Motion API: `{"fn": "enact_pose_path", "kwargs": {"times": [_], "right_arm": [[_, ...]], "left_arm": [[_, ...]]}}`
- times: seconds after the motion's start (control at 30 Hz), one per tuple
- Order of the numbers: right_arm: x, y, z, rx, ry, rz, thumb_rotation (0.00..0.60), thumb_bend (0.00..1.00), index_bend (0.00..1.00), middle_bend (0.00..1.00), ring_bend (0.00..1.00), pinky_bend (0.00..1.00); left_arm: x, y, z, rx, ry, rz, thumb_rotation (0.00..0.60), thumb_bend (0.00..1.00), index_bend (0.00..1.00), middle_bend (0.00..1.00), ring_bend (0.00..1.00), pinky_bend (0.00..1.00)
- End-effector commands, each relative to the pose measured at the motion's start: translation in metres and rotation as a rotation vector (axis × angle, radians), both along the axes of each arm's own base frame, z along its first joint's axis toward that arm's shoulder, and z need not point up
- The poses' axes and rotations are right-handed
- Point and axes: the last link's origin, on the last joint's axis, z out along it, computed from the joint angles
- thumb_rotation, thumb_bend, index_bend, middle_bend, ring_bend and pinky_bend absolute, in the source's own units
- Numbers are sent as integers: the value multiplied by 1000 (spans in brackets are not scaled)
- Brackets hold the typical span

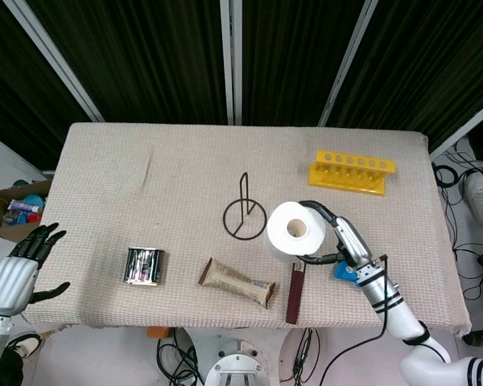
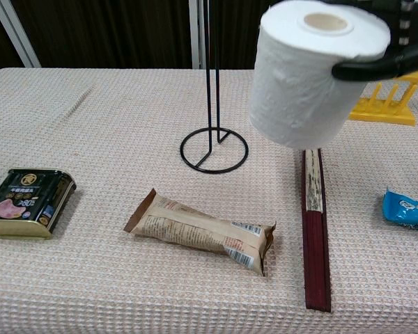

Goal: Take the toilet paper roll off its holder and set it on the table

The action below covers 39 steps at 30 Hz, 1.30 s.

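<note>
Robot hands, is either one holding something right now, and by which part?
The right hand grips the toilet paper roll around its curved side; the left hand holds nothing.

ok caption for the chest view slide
Right hand holds the toilet paper roll above the folded fan, clear of its holder.

White toilet paper roll (image 1: 294, 231), yellow rack (image 1: 351, 172), beige waffle-weave tablecloth (image 1: 129, 185)
</note>
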Motion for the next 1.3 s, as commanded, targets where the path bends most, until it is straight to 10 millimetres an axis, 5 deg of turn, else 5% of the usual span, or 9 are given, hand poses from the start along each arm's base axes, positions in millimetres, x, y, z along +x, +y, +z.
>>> {"fn": "enact_pose_path", "kwargs": {"times": [0.03, 0.37, 0.43, 0.57, 0.67, 0.83, 0.97, 1.1, 1.3], "right_arm": [[-2, 0, -32, 74, 33, -3, 600, 305, 596, 536, 393, 487], [-12, -11, -75, 56, 153, 16, 600, 303, 557, 487, 335, 441], [-12, -11, -79, 55, 155, 25, 600, 286, 457, 404, 252, 372], [-15, -11, -81, 124, 161, 33, 600, 58, 35, 57, 7, 88], [-18, -11, -75, 120, 153, 30, 600, 0, 0, 0, 0, 6], [-25, -6, -48, 49, 168, 49, 600, 0, 0, 0, 0, 0], [-43, 13, -5, -94, 263, 96, 600, 0, 0, 0, 0, 0], [-82, 46, 41, -267, 482, 54, 600, 3, 0, 0, 0, 0], [-139, 95, 76, -405, 706, -116, 600, 18, 0, 0, 0, 0]], "left_arm": [[0, 0, 1, 2, -2, 1, 600, 112, 130, 68, 57, 218], [-3, 0, 4, 15, -9, 5, 600, 112, 130, 68, 57, 218], [-3, 0, 6, 19, -11, 5, 600, 112, 130, 68, 57, 218], [-5, 1, 6, 16, -11, 11, 600, 112, 130, 68, 57, 218], [-5, 1, 6, 18, -10, 13, 600, 113, 130, 68, 57, 218], [-4, 0, 6, 18, -10, 11, 600, 112, 130, 68, 57, 218], [-3, 0, 6, 21, -11, 7, 600, 112, 130, 68, 57, 218], [-2, 1, 4, 15, -11, 7, 600, 112, 130, 68, 57, 218], [-3, 3, 3, 11, -5, 13, 600, 112, 130, 68, 57, 218]]}}
